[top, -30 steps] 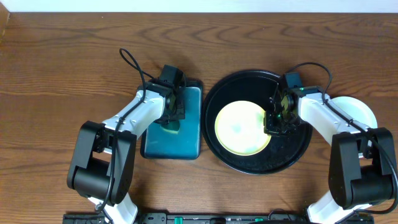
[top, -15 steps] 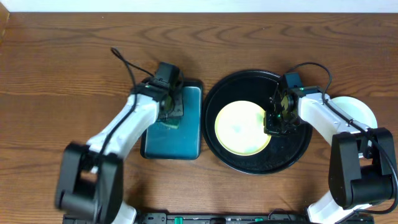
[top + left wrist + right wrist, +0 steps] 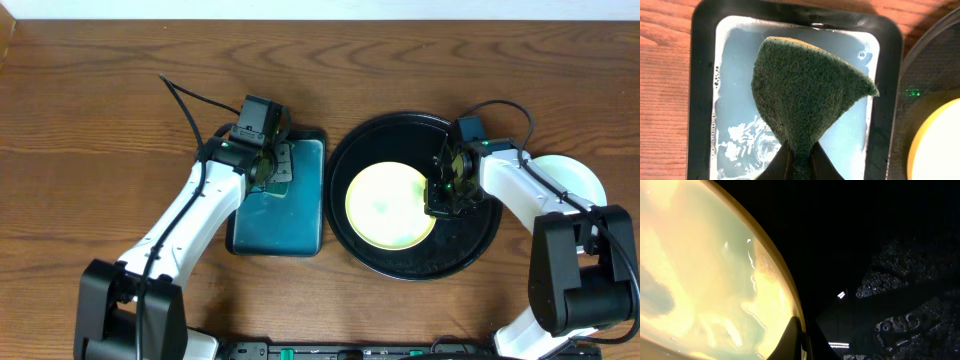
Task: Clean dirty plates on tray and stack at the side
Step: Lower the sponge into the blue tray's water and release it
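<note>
A pale yellow plate [image 3: 388,206] with a faint blue-green smear lies in the round black tray [image 3: 368,140]. My right gripper [image 3: 441,196] is shut on the plate's right rim; the right wrist view shows its fingers [image 3: 801,339] pinching the plate's edge [image 3: 700,265] above the black tray [image 3: 880,245]. My left gripper [image 3: 270,172] is shut on a dark green sponge [image 3: 807,95] and holds it over the teal tray [image 3: 300,225]. Mint-white plates [image 3: 585,180] are stacked on the table at the right, partly hidden by my right arm.
The rectangular teal tray [image 3: 730,75] holds soapy water with foam. It sits close beside the black tray's left rim [image 3: 927,55]. Wet foam patches lie on the black tray's floor [image 3: 900,320]. Bare wooden table [image 3: 100,100] lies to the left and back.
My left gripper has moved toward the far end of the teal tray with the sponge, and the left arm has swung outward. The right gripper and yellow plate have not moved.
</note>
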Controlling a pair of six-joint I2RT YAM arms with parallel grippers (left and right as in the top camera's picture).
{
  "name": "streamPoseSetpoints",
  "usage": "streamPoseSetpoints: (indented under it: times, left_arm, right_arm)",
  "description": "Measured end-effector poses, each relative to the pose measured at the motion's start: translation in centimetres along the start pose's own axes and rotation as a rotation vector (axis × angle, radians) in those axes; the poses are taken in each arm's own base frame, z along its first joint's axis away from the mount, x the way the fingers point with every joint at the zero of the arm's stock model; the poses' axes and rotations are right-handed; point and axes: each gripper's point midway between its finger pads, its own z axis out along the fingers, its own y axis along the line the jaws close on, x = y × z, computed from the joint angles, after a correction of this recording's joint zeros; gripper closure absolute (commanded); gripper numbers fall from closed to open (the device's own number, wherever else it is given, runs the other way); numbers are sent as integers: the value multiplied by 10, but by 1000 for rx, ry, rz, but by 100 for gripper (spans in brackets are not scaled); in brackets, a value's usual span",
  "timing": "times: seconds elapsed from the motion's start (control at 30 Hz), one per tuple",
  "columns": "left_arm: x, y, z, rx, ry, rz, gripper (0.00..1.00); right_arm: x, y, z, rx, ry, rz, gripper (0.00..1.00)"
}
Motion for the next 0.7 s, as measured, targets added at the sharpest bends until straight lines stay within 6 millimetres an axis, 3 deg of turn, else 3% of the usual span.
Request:
streamPoseSetpoints:
  times: [0.5, 0.7]
  left_arm:
    - [39, 15, 63, -79, 199, 2, 90]
    - [41, 16, 70, -86, 214, 2, 89]
  right_arm:
    - [0, 0, 0, 0, 0, 0, 99]
    - [0, 0, 0, 0, 0, 0, 99]
